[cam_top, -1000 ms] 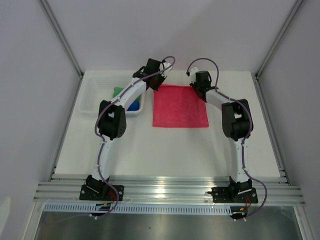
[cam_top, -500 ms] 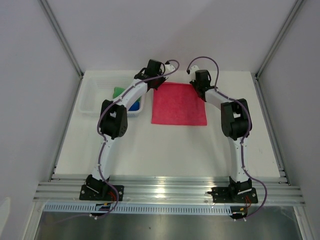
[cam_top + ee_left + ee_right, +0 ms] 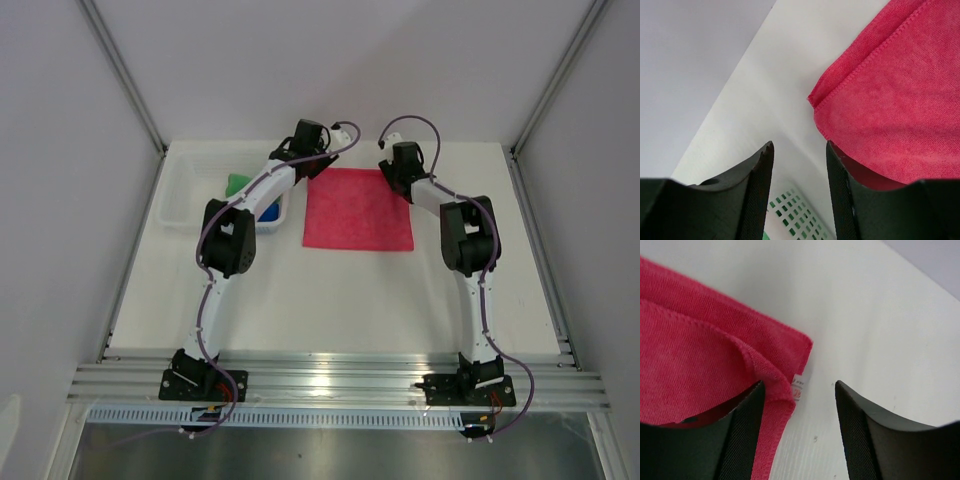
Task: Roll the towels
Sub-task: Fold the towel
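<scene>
Pink towel flat on tabletop
Left claw, right claw spread at far corners; left arm partly hides basket, green towel

**Pink towel folded flat, green and blue bunched in the basket**

The pink towel lies folded in two and flat on the counter, a roughly square sheet in the middle of the far half, its far edge close to the counter's far edge. Its far left corner lies smooth, showing a stitched hem. Its far right corner is slightly rumpled, with a fold raised along the hem and a small white tag at the edge. The green towel and the blue towel sit crumpled in the white basket near the far left corner, green farther back, blue nearer. Both are largely hidden, so they may be touching.
</scene>
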You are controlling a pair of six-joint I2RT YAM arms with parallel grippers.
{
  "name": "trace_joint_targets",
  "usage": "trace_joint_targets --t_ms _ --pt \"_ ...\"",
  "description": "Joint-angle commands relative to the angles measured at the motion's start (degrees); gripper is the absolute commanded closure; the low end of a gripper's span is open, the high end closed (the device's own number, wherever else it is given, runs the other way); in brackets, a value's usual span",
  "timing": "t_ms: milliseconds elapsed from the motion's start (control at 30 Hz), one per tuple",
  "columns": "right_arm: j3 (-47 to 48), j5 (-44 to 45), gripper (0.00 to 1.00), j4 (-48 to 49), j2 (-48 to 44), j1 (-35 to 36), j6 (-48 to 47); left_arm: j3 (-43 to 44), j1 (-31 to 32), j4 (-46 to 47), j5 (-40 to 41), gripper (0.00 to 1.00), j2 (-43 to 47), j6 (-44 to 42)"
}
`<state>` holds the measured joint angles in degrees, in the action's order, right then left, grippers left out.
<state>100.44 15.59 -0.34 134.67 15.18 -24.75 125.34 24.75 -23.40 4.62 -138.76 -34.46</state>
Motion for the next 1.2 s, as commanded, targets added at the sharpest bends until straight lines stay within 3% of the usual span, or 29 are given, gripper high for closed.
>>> trace_joint_targets --t_ms 0,167,233,333,367,467,500,600,667,733,800,933,1167 --pt "5.8 0.0 0.38 1.7 -0.7 -0.3 2.3 2.9 -0.5 -0.3 2.1 0.50 -0.5 1.8" --pt "11.6 1.1 0.38 -3.7 -0.9 -1.6 7.8 4.4 -0.5 -6.6 -0.9 0.48 4.1 6.7" --pt "13.9 0.7 0.40 -6.5 -1.0 -3.1 10.4 4.5 -0.5 -10.5 -9.0 0.47 7.3 7.7" --pt "14.9 -1.6 0.48 -9.8 -1.5 -5.4 14.6 2.8 -0.1 -20.9 -19.4 0.47 10.4 5.4" --pt "14.6 -2.8 0.58 -10.6 -2.0 -5.9 15.1 0.6 0.3 -23.3 -25.3 0.48 12.6 4.1" --pt "9.2 -13.2 0.72 -10.9 -6.1 -5.9 13.3 -8.7 2.5 -31.3 -30.4 0.48 17.3 -4.1" --pt "6.6 -21.3 0.75 -8.8 -9.2 -6.1 13.8 -11.1 3.1 -33.2 -30.6 0.48 18.5 -8.5" --pt "-3.0 -30.3 0.87 -3.7 -12.6 -6.3 17.7 -22.1 5.3 -31.5 -28.6 0.42 21.7 -11.4" --pt "-6.3 -36.1 0.94 -1.9 -12.9 -6.2 18.3 -25.9 5.8 -27.2 -25.5 0.42 21.3 -10.3" --pt "-5.9 -38.5 0.97 -1.0 -10.8 -6.4 21.1 -24.5 5.7 -26.0 -20.5 0.43 18.4 -6.2" --pt "-3.9 -39.1 0.98 -0.8 -9.2 -6.2 22.8 -20.7 4.9 -27.0 -18.6 0.44 15.4 -2.7" --pt "-0.7 -39.7 1.00 1.0 -5.6 -6.1 26.1 -21.4 4.3 -26.4 -17.3 0.45 14.0 -1.1" --pt "13.7 -33.6 1.00 -11.5 2.7 -6.3 28.3 -22.4 4.5 -27.9 -17.6 0.45 12.9 -0.6"
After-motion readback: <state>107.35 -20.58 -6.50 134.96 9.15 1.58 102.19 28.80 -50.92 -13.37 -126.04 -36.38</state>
